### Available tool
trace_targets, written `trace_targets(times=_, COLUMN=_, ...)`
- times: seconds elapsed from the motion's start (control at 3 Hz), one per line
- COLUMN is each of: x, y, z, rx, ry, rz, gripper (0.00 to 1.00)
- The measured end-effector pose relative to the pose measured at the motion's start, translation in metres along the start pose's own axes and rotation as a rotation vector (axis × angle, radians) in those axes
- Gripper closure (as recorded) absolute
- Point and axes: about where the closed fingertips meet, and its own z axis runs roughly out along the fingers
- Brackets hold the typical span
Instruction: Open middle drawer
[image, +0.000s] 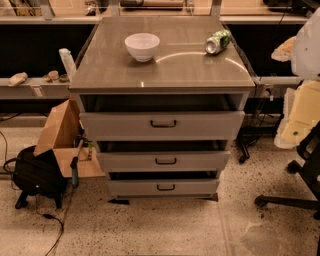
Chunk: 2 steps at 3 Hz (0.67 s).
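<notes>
Middle drawer (130, 161) sits at frame centre, with a dark gap above its front. The pincer is out of frame, so its opening cannot be told.

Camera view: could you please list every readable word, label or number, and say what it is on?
No text can be read.
Green can lying on the cabinet top: printing too blurred to read.
Middle drawer: no markings show.
The gripper is not in view.
</notes>
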Motion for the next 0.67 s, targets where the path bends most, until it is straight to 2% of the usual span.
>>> trace_targets(times=0.67, x=0.008, y=-0.006, z=0.028, rx=-0.016, ry=-0.006, rz=0.018, gripper=0.0)
